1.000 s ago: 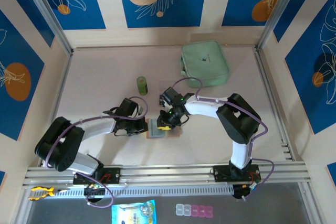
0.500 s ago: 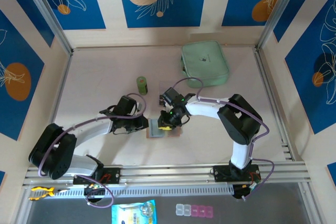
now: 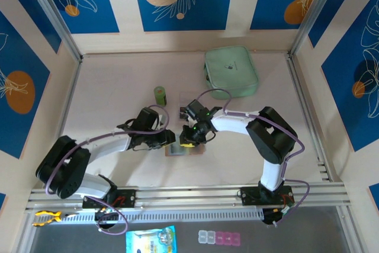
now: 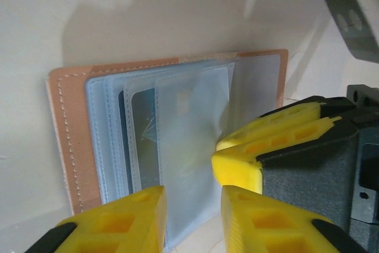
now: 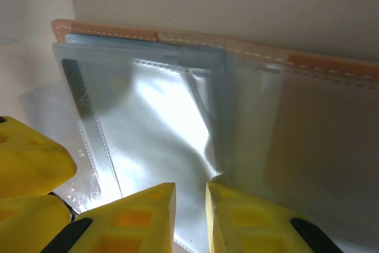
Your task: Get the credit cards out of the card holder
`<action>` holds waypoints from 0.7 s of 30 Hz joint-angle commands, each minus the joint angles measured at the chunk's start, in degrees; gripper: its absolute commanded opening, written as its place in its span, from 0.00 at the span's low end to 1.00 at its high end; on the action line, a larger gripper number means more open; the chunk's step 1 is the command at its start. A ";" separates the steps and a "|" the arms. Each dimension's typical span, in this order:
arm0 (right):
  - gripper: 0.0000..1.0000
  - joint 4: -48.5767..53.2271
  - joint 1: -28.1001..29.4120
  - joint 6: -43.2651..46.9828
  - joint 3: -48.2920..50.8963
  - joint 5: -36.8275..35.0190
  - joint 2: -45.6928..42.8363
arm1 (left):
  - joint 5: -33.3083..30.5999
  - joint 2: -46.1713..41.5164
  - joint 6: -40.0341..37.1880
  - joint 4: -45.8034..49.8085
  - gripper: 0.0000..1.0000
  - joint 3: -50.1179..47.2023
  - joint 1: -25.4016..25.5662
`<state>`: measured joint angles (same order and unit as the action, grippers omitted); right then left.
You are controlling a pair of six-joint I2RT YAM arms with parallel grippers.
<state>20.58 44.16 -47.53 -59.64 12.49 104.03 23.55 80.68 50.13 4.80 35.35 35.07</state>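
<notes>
The card holder (image 3: 185, 150) lies open on the table, tan leather (image 4: 60, 140) outside and clear pockets inside. A greyish credit card (image 4: 144, 137) with a dark edge shows through the pockets, its dark edge (image 5: 72, 84) also in the right wrist view. My left gripper (image 4: 192, 220) is open a little over the near edge of a clear pocket leaf (image 4: 189, 146), holding nothing. From the other side my right gripper (image 5: 190, 217) stands narrowly open on the pockets. One of its fingertips (image 5: 228, 197) presses a pucker into the clear leaf (image 5: 160, 122). The two grippers nearly meet over the holder (image 5: 320, 63).
A mint-green zip pouch (image 3: 231, 72) lies at the back right. A small green cylinder (image 3: 160, 95) stands behind the left gripper (image 3: 167, 140). A small dark flat thing (image 3: 181, 112) lies just behind the right gripper (image 3: 189, 140). Metal rails run along the near edge.
My left gripper's jaws have come apart and the arm has edged right over the holder. The right gripper has stayed put, its jaws a touch narrower.
</notes>
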 commanded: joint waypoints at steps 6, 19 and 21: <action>0.20 -1.94 -1.14 -1.25 3.10 2.43 -2.31 | 0.95 2.65 0.81 0.03 0.31 2.26 1.15; 0.18 -3.79 -1.98 -1.69 5.21 3.55 -4.00 | 1.38 4.87 1.62 -0.23 0.27 3.71 1.91; 0.18 -3.88 -2.06 -1.67 5.32 3.79 -4.09 | 1.59 5.14 1.73 -0.36 0.26 3.92 2.07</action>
<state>16.73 42.35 -48.56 -55.20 14.87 101.58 23.97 84.64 51.05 4.82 37.71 36.49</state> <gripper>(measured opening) 0.180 0.265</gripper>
